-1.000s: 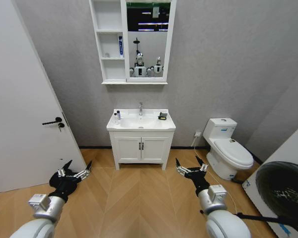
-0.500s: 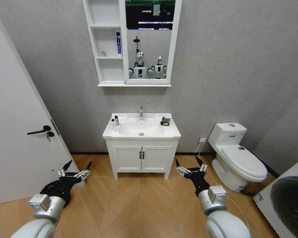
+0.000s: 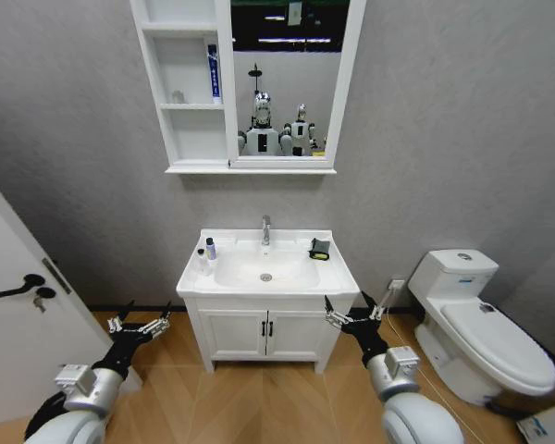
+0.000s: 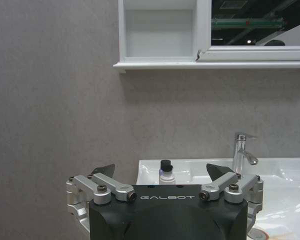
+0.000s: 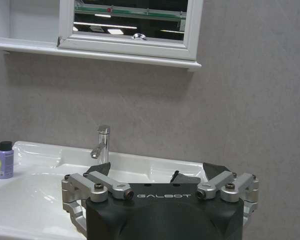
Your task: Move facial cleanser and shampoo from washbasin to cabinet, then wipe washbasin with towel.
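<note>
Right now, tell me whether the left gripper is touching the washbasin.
Apart. In the head view the left gripper, jaws open, hangs above the floor short of the washbasin, with bare floor and wall between them.

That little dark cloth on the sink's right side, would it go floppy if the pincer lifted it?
Probably. The towel lies as a small folded square on the washbasin rim, so it would likely sag and unfold when pinched. It looks light, and should slide rather than roll if pushed.
</note>
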### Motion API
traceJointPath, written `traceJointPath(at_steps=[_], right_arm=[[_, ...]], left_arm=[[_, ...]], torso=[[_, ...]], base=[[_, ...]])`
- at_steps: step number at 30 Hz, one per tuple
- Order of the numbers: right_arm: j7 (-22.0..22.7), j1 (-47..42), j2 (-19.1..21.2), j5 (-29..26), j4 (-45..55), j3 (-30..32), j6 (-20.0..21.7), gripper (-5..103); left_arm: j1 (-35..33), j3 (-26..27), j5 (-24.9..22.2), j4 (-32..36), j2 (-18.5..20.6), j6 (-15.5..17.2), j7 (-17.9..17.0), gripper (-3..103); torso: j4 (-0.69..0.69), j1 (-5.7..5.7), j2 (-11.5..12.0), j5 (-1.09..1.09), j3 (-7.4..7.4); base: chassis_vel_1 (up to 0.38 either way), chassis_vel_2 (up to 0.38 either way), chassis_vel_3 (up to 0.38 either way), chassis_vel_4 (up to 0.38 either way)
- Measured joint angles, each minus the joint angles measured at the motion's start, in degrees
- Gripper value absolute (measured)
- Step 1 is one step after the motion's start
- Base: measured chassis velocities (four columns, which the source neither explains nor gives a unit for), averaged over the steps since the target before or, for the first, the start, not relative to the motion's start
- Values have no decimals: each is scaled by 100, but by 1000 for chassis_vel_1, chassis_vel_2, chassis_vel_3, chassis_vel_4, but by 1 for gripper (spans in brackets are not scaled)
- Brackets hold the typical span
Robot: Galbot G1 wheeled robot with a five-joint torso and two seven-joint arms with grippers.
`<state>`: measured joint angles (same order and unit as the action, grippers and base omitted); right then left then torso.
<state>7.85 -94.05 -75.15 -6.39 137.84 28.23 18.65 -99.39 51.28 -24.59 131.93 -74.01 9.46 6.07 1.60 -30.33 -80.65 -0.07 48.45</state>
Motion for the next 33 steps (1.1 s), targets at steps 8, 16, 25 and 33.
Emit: traceJointPath(at_steps=[8,16,25,33], right_arm=[[56,12,7,-18,-79,40,-64,100],[77,181,29,-135,-208,148,-63,100],[90,282,69,-175,-366,188,-64,100],[131,634,213,-341,-568,203,19,100]], left_arm=[[93,-163,109,-3,-49,-13,-131,100],[367,-673,475,-199,-82,-22,-433,100],[722,-1118,613,-679,100,51,-369,100],[1239,-1603,610,-1397,130,93,-591,100]], torso=[[0,-4,2,11,2],[-3,10,-3,7,-2],[0,0,-1,9,0],[-1,1,0,8,1]], base=[[-232,196,172,-169],[44,-12,-51,38],[17,-10,-7,15],[0,0,0,0]])
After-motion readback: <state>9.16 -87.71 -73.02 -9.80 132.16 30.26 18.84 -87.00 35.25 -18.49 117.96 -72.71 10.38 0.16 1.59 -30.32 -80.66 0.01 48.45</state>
